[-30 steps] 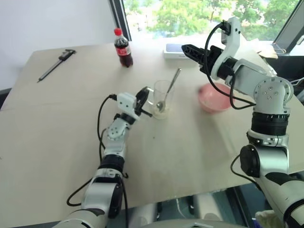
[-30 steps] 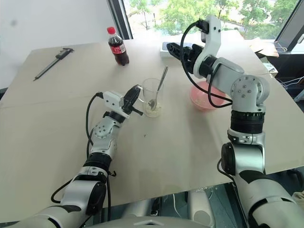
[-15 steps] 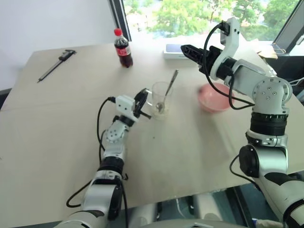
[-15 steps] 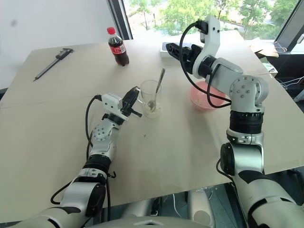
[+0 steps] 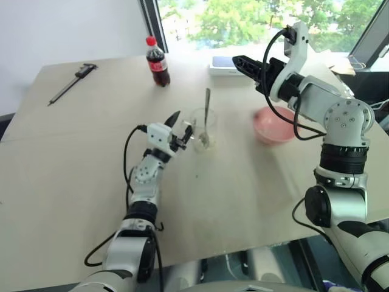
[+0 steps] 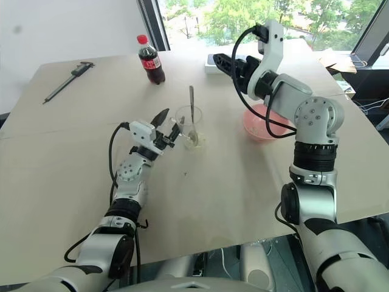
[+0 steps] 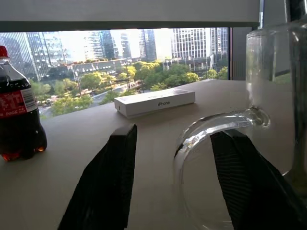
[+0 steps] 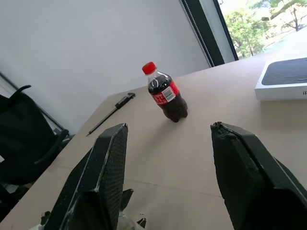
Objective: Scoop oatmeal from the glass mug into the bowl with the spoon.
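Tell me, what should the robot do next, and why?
Probably bring the right gripper down to the spoon and take its handle. That gripper is open, holding nothing, up above the table. The spoon stands in the mug, its handle sticking up free. The left gripper is open at the mug's handle, not gripping. The bowl waits beside the mug.

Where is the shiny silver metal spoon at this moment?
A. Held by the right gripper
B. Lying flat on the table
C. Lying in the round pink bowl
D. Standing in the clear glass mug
D: the shiny silver metal spoon stands in the clear glass mug, handle rising above its rim.
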You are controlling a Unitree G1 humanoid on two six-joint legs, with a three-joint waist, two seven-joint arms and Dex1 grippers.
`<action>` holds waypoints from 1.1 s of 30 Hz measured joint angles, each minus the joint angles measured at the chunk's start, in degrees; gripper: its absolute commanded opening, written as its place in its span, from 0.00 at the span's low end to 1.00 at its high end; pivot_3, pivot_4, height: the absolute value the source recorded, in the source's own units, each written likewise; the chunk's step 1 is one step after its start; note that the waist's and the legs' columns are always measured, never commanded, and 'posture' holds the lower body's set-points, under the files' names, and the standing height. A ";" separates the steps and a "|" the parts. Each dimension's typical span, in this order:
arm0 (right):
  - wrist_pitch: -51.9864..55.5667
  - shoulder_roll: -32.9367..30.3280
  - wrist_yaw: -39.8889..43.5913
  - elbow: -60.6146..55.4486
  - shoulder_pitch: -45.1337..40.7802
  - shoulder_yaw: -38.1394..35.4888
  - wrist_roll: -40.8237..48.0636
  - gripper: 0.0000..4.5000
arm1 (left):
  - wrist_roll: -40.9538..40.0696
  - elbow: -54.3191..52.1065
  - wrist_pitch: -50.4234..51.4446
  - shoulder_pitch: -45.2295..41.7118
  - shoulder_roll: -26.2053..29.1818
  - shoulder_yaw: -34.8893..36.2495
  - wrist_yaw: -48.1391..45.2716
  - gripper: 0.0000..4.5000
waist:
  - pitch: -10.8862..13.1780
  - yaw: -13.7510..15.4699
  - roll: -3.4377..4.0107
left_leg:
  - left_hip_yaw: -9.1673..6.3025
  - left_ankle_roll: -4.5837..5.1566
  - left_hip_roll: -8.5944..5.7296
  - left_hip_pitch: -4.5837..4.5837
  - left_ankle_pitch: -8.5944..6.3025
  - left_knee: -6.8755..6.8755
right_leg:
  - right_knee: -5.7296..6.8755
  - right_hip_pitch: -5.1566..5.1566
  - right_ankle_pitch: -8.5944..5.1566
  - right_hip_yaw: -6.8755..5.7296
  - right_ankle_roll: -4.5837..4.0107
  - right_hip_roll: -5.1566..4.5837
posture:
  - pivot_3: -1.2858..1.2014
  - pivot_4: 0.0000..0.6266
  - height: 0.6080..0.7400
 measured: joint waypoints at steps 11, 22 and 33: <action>0.03 -0.61 0.46 0.09 1.85 -0.02 -0.64 0.62 | -0.37 -7.00 2.81 5.06 1.07 -0.07 -0.89 0.64 | -0.01 -0.04 0.02 | 0.02 0.00 0.02 0.01 0.00 -0.03 | -0.02 0.00 0.00 0.05 0.00 0.00 | 0.52 0.24 1.00; -12.45 -8.94 15.93 -12.16 21.54 3.31 -6.80 0.62 | -5.71 -34.70 19.35 24.73 7.99 0.84 -1.31 0.64 | -0.02 0.01 0.01 | 0.04 0.03 0.04 0.00 -0.02 -0.13 | -0.16 0.00 0.00 0.07 0.00 0.00 | 0.52 0.24 1.00; -25.69 -16.28 32.16 -27.96 51.05 6.51 -12.22 0.99 | -13.91 -62.26 33.48 49.93 12.85 7.49 -0.42 1.00 | 0.01 0.84 0.00 | -0.08 0.35 0.15 0.75 -0.25 -0.18 | -0.47 1.00 -0.03 -0.20 0.01 0.04 | 0.52 0.24 1.00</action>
